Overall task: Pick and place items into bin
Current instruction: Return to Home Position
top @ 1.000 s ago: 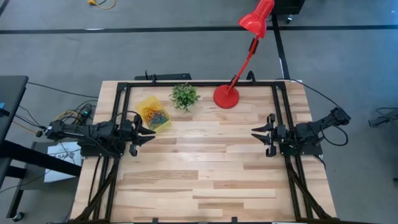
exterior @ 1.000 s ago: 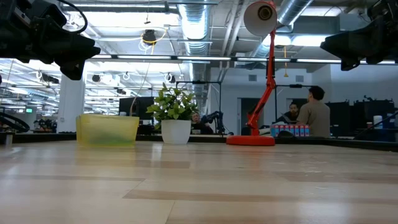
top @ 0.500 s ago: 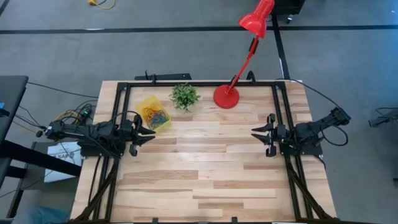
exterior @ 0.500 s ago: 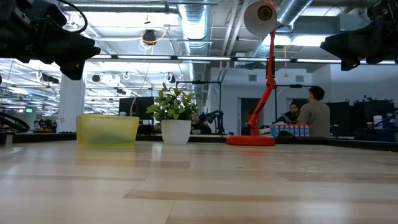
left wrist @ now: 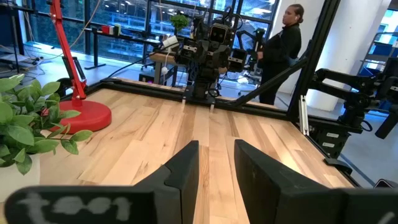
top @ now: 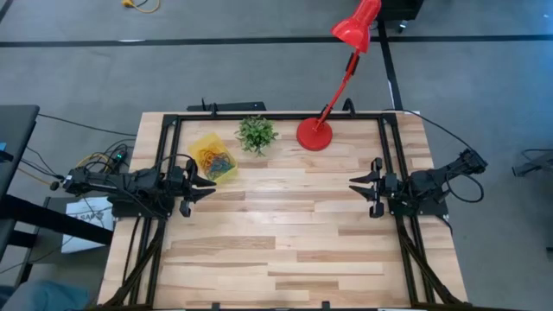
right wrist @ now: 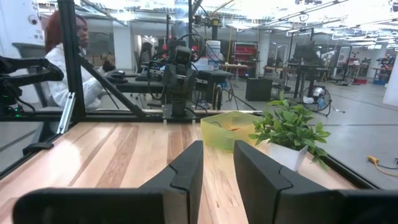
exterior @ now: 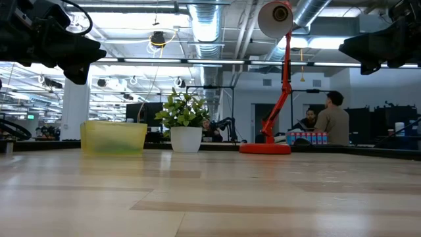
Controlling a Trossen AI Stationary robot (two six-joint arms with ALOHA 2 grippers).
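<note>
**Bands in the bin, both arms drawn back at the table's sides**

The yellow bin [top: 199,147] sits just beside the potted plant [top: 257,133], on the side toward the left arm, and is turned at an angle to the table edges. The rubber bands [top: 216,162] lie heaped inside it in a tangle of blue, orange and yellow. On the plant's other side, near it, stands the red lamp's base [top: 314,134]. The lamp's arm slants away past the table's far edge.

In front of the plant, bare wood of the table [top: 285,242] runs from side to side. A black frame [top: 164,147] follows the far and side edges.

The left gripper [top: 210,187] hangs above the table just past the bin from the plant. Its fingers [left wrist: 186,168] stand a narrow gap apart and hold nothing. The right gripper [top: 352,187] faces it from the opposite side, well apart from the plant. Its fingers [right wrist: 189,165] are likewise slightly parted and hold nothing.

White lettering on the left gripper's body [left wrist: 68,205] is too blurred to read.

People [exterior: 332,122] stand in the room beyond the table.
</note>
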